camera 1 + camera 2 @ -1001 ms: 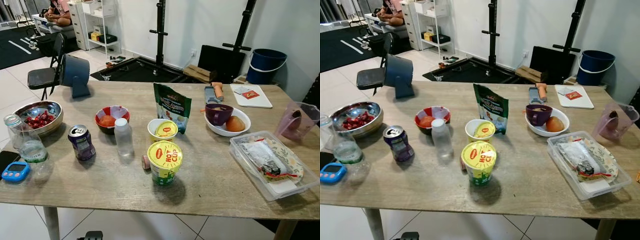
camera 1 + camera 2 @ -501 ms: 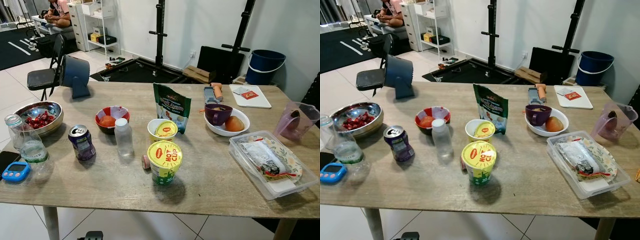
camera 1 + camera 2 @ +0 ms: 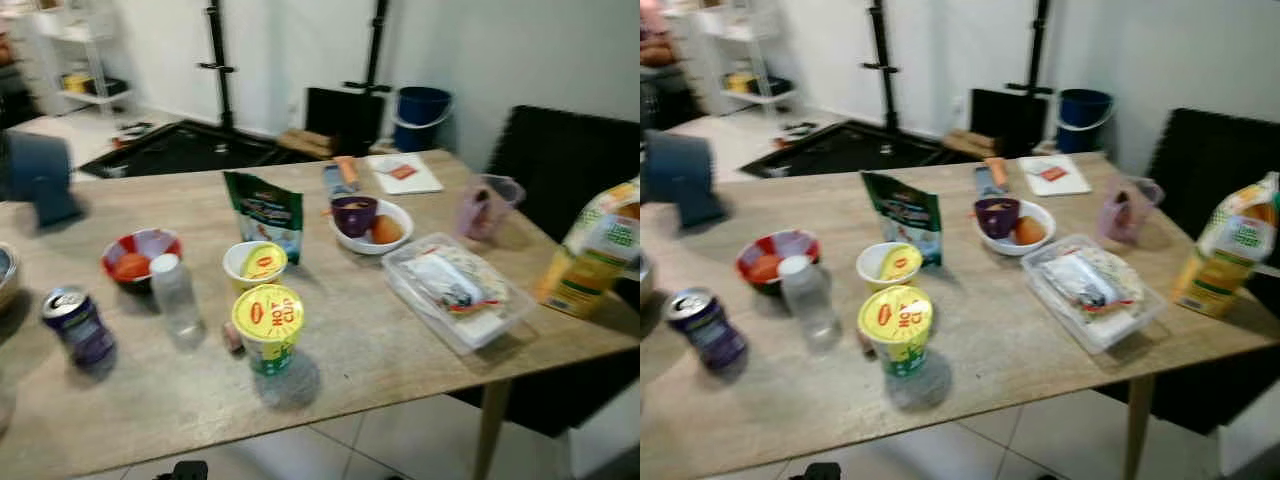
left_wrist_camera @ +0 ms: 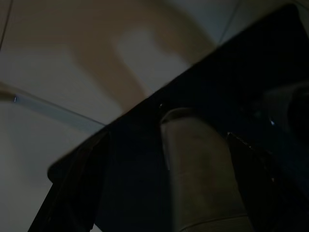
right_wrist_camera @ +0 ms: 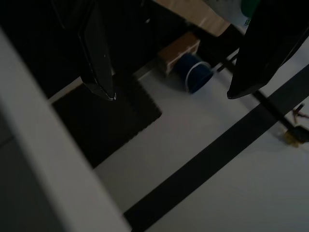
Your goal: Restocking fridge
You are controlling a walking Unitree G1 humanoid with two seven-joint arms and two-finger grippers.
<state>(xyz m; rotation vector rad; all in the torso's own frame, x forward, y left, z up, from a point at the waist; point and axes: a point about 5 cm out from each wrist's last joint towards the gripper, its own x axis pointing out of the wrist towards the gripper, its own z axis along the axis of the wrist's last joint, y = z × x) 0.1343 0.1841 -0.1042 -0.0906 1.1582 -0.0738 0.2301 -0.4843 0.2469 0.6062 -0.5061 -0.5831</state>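
Note:
A wooden table (image 3: pixel 400 345) holds the food. Near its front edge stands a yellow-lidded hot cup noodle tub (image 3: pixel 267 322). Behind the tub are a small yellow-lidded cup (image 3: pixel 255 266) and a green pouch (image 3: pixel 263 212). A clear bottle (image 3: pixel 175 298), a purple can (image 3: pixel 79 326) and a red bowl (image 3: pixel 140 255) sit to the left. To the right are a white bowl (image 3: pixel 372 222) with a purple cup and an orange, a clear lidded box (image 3: pixel 455 293) and a juice carton (image 3: pixel 590 262). My right gripper (image 5: pixel 170 92) hangs open over the floor. The left arm is moving in the dark.
A pink jug (image 3: pixel 485 206) and a white board (image 3: pixel 403 173) stand at the far right of the table. A black foam mat is beyond the table's right end. A blue bucket (image 3: pixel 420 115) and black stands are by the back wall. The picture is blurred.
The camera has swung to the right. The juice carton and black foam mat have come into view, and the steel bowl has slid off the left. Nothing on the table has moved.

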